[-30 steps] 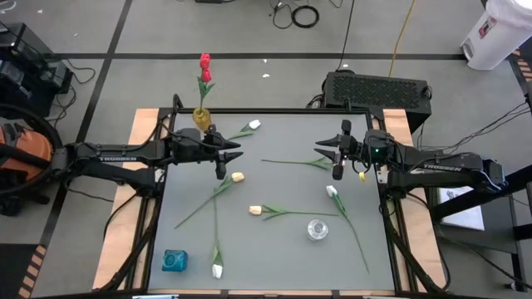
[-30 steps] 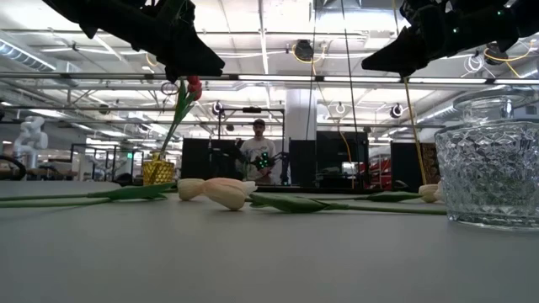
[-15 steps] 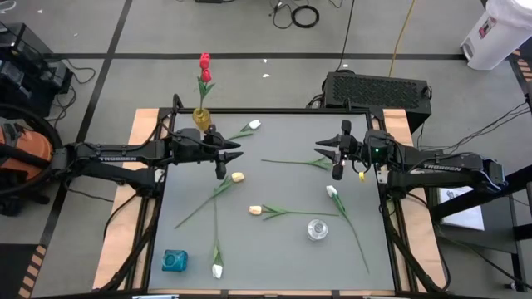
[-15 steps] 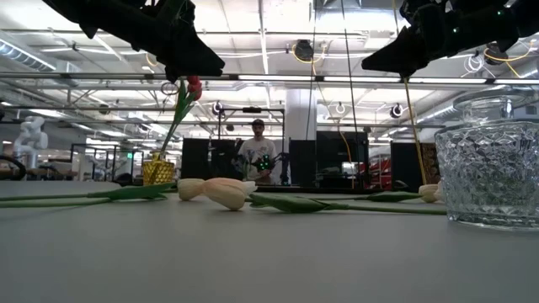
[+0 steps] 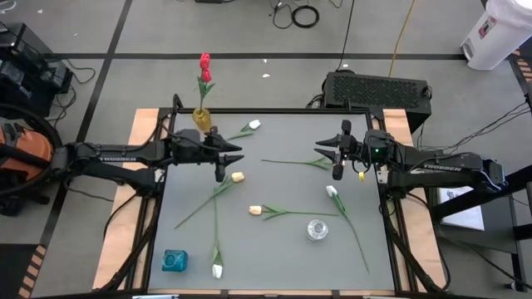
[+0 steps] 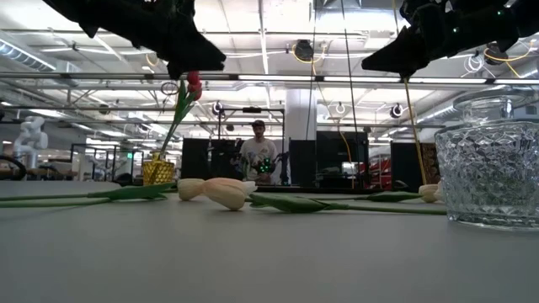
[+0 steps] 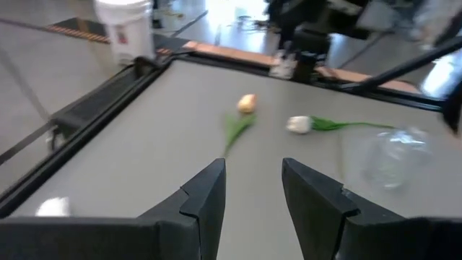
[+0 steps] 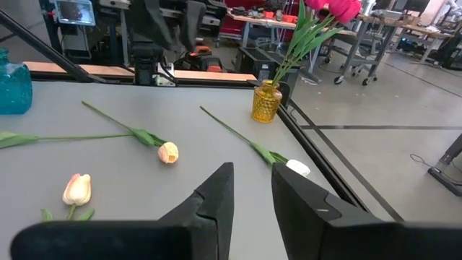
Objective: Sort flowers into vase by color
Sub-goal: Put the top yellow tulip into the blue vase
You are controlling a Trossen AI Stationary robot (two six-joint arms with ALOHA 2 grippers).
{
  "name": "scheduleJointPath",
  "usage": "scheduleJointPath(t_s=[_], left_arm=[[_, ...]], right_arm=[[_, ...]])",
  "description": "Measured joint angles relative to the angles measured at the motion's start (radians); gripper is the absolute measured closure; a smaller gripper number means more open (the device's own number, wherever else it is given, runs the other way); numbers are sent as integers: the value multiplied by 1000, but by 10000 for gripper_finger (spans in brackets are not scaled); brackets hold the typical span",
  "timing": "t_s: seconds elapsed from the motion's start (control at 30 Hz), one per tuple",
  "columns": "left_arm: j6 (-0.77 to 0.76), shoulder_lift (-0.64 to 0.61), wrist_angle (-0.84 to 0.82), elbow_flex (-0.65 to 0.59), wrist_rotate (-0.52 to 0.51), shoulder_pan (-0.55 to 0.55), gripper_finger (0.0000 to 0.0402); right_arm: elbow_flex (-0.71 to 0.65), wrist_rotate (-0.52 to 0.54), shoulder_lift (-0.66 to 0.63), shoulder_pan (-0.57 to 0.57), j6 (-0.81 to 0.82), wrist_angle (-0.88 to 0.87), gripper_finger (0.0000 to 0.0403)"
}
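Beyond both arms' parted fingers (image 7: 209,195) lie flowers (image 5: 268,211).

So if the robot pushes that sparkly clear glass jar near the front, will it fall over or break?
The squat clear cut-glass jar looks wide and low, standing upright on the grey table, so a push would probably slide it rather than tip it. It seems thick-walled, so likely heavy for its size. Being glass, it could still chip or crack if knocked off the edge.
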Motion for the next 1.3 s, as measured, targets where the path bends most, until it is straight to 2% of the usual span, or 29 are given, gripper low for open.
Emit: scheduleJointPath(t_s=[0.33, 0.53, 0.73, 0.9, 1.3], left_arm=[[1, 0, 87, 1, 8, -33, 258], [1, 1, 126, 4, -23, -33, 258], [16, 76, 76, 96, -49, -33, 258], [64, 176, -38, 208, -53, -32, 258], [96, 352, -84, 378, -53, 4, 258]], right_arm=[[0, 0, 0, 0, -2, -9, 316], [0, 0, 0, 0, -3, -17, 316], [0, 0, -8, 0, -28, -17, 316], [0, 0, -33, 0, -52, -25, 316], [0, 1, -209, 0, -75, -180, 316]])
